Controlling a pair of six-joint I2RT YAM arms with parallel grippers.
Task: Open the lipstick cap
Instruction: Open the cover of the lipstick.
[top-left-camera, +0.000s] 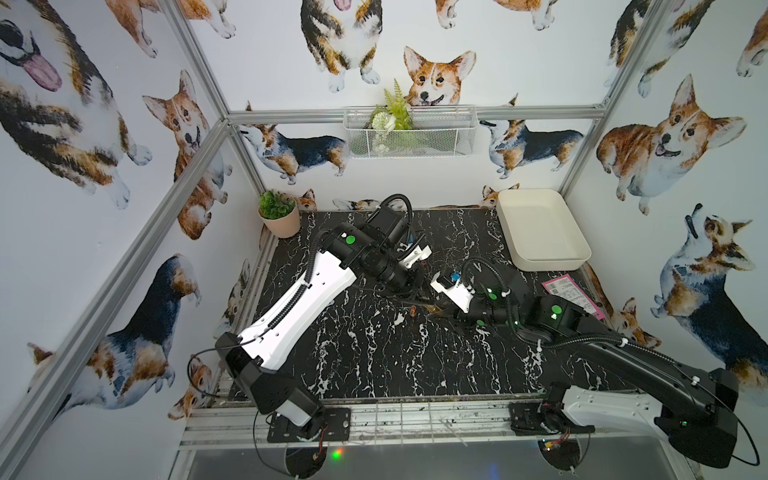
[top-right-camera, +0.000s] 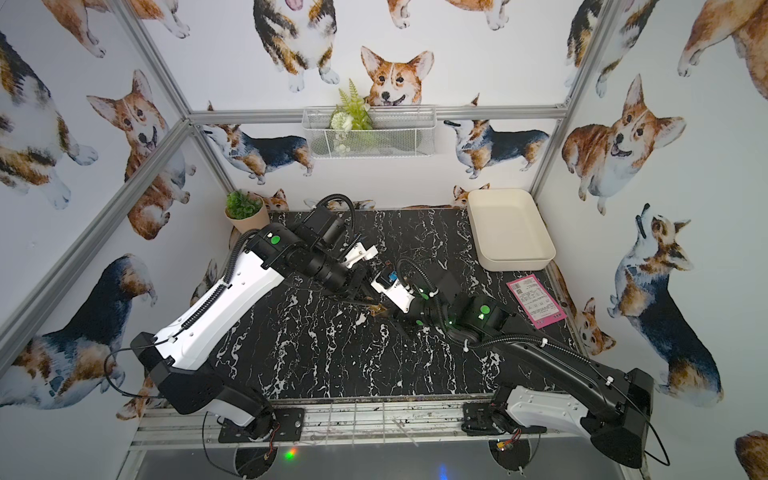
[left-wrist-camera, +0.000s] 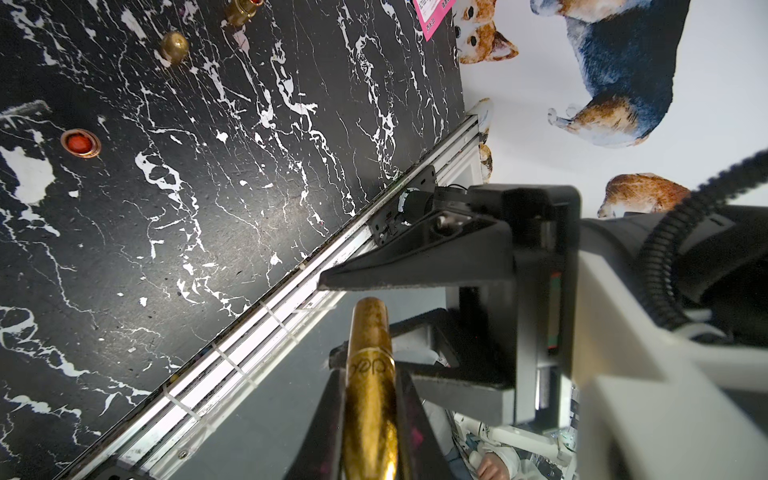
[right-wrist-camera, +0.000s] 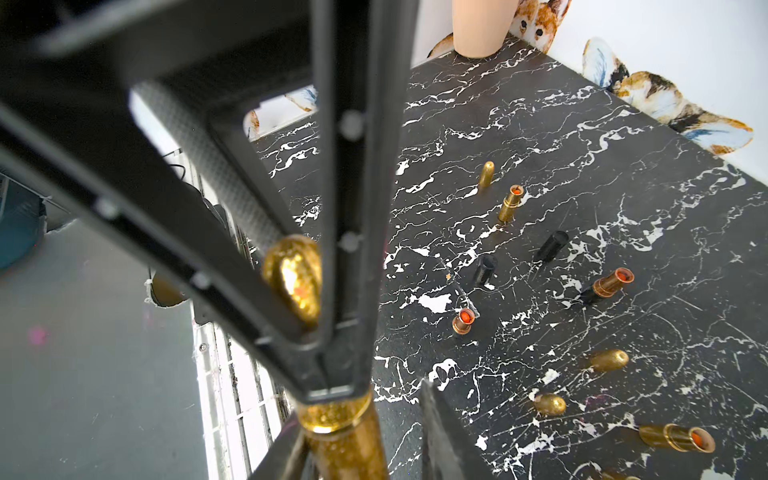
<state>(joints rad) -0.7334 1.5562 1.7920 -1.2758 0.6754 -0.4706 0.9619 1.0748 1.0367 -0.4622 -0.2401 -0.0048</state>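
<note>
A gold glitter lipstick (left-wrist-camera: 370, 415) lies lengthwise between the fingers of my left gripper (left-wrist-camera: 370, 374), which is shut on it just above the table's middle. The lipstick's rounded end (left-wrist-camera: 370, 316) sticks out past the fingertips. My right gripper (right-wrist-camera: 357, 411) faces it from the right, its fingers on either side of that protruding end. One finger rests against the tube and the other finger (right-wrist-camera: 436, 432) stands apart with a gap, so the right gripper is open. In both top views the two grippers meet over the gold tube (top-right-camera: 379, 309).
Several opened lipsticks (right-wrist-camera: 511, 203) and loose gold caps (right-wrist-camera: 609, 359) and black caps (right-wrist-camera: 550, 245) are scattered on the black marble table (top-left-camera: 374, 353). A cream tray (top-left-camera: 540, 262) sits back right with a pink card (top-left-camera: 575, 297) beside it. A potted plant (top-left-camera: 280, 224) stands back left.
</note>
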